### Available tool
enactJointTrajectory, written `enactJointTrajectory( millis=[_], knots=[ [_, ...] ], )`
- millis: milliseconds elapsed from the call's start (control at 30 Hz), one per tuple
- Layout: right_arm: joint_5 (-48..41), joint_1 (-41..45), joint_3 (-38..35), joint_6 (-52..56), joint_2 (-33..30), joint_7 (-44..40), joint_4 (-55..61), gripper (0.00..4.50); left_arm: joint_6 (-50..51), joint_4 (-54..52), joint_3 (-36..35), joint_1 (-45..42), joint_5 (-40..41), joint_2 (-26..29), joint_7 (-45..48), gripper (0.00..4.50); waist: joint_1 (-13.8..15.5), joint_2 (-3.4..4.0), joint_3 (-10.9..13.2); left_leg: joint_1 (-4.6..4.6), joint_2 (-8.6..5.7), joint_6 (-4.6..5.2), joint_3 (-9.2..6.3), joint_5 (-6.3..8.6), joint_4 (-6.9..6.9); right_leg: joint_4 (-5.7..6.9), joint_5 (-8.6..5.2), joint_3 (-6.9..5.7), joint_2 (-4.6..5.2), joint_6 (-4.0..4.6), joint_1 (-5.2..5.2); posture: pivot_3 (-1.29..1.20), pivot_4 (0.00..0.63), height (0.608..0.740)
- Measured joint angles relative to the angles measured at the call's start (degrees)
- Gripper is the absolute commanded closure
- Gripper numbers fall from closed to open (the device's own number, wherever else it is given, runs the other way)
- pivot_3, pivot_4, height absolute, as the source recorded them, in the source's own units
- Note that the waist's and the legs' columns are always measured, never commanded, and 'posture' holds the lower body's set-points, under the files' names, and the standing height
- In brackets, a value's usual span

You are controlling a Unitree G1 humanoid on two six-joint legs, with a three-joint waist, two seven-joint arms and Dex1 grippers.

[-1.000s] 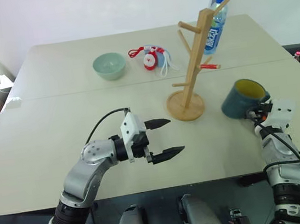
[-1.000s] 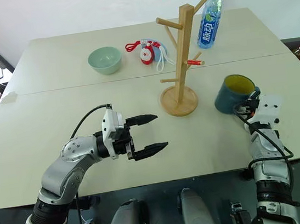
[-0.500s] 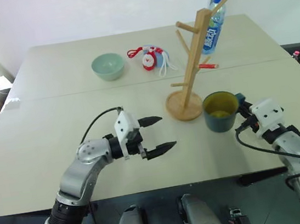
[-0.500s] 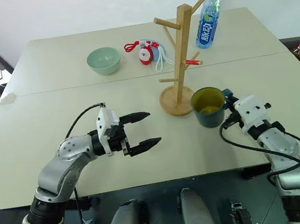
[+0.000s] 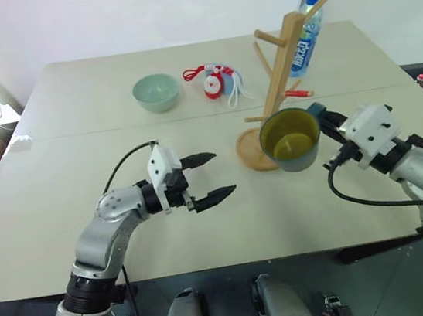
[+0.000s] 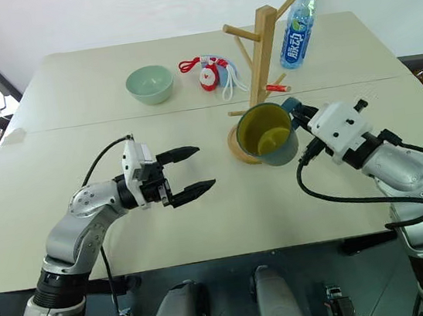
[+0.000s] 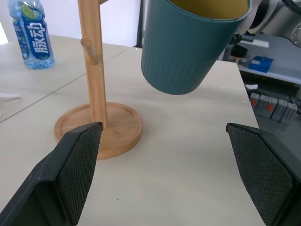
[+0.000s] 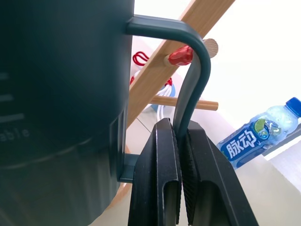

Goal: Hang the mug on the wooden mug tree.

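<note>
Right gripper (image 8: 176, 141) pinches handle of mug (image 6: 267, 133), held aloft just before wooden mug tree (image 6: 259, 66); handle faces pegs behind. Left gripper (image 6: 186, 171) wide, empty, farther off.

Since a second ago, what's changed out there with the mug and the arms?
The right gripper, jaws shut on the mug's handle throughout, lifted the mug off the table and swung it left, from beside the table's right edge to in front of the wooden mug tree; the mug went from standing upright to tilted. The left gripper stayed open, shifting a little left. Bowl and bottle unmoved.
</note>
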State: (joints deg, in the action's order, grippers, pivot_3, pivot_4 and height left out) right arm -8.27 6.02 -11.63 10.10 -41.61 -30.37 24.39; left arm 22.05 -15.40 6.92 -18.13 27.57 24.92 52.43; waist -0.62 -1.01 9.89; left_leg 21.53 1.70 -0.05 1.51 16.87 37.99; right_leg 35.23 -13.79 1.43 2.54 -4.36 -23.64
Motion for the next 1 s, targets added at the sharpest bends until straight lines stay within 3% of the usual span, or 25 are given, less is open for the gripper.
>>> enactJointTrajectory(
  millis=[400, 1000],
  knots=[
    [0.3, 5.6, 0.2, 0.1, 0.1, -0.4, -2.9, 4.45, 1.7, -1.6, -1.9, -0.8, 3.3, 0.6, -0.4, 0.0, -0.1, 0.0, 0.0, -0.02, 0.01, 0.0, 0.0, 0.0, 0.0, 0.03, 0.01, 0.0, -0.01, 0.0, 0.0, 0.0, 0.15, 0.74],
    [3.2, 13.8, 7.0, 2.8, 1.3, -0.5, -10.3, 4.45, 5.0, -4.6, -4.3, -4.6, 7.9, 1.1, -2.7, 0.0, -0.1, 0.0, 0.0, -0.01, 0.0, 0.0, 0.01, 0.0, 0.0, 0.04, 0.01, 0.0, -0.01, -0.01, 0.0, 0.0, 0.15, 0.74]
  ],
)
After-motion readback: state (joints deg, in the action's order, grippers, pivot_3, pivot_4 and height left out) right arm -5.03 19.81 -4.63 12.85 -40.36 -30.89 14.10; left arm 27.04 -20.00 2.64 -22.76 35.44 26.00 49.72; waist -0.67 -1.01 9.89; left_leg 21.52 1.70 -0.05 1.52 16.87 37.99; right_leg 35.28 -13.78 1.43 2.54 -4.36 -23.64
